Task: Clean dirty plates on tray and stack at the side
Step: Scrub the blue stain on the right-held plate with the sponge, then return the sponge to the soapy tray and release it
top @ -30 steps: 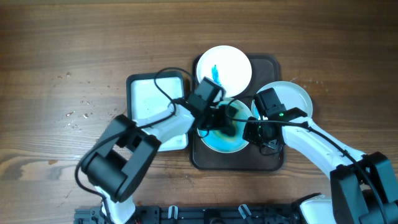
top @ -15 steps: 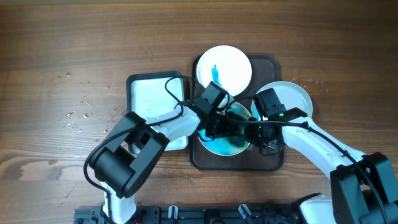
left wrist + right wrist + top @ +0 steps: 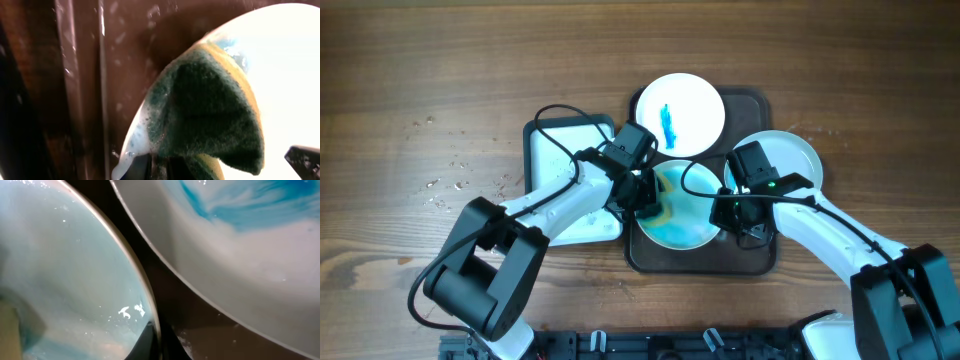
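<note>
The dark brown tray (image 3: 752,252) holds a blue-smeared plate (image 3: 688,222) at its front and a plate with a blue streak (image 3: 682,110) at its back. A blue-smeared white plate (image 3: 792,152) overlaps the tray's right rim. My left gripper (image 3: 645,195) is shut on a green-and-yellow sponge (image 3: 210,110), pressed on the front plate's left edge (image 3: 290,70). My right gripper (image 3: 728,212) is shut on that plate's right rim (image 3: 65,270), fingertips (image 3: 157,342) pinching it. The streaked plate (image 3: 240,230) lies beyond it.
A white-bottomed basin (image 3: 560,160) stands left of the tray, under my left arm. Bare wood tabletop (image 3: 450,80) lies to the left and behind. Crumbs dot the table at left (image 3: 445,185). The tray floor (image 3: 205,315) shows between the two plates.
My left gripper swept the sponge from the front plate's middle to its left edge. The right gripper and the plates have stayed put.
</note>
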Robot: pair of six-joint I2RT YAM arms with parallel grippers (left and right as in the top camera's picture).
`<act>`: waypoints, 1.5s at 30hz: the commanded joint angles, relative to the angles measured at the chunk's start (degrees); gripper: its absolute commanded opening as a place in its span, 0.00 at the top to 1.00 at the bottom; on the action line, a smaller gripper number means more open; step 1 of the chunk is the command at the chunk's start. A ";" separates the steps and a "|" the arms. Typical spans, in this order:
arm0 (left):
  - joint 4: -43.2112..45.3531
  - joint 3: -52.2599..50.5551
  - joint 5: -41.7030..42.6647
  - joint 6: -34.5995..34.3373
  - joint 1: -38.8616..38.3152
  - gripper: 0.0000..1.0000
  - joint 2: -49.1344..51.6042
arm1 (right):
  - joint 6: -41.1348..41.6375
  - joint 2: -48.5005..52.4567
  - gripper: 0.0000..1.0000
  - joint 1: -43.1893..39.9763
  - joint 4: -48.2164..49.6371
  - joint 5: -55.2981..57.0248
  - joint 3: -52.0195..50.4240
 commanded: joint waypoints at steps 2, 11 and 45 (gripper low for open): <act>5.92 -1.22 2.23 3.26 0.22 0.96 0.79 | -0.46 1.49 0.96 0.04 -1.01 3.63 -0.98; 18.18 -1.22 20.74 2.25 -6.47 0.96 6.67 | -0.50 1.49 0.96 0.04 -1.01 3.63 -0.98; -3.21 1.09 2.38 5.62 -2.03 0.96 -11.76 | -2.05 1.49 0.96 0.04 -1.25 2.97 -0.98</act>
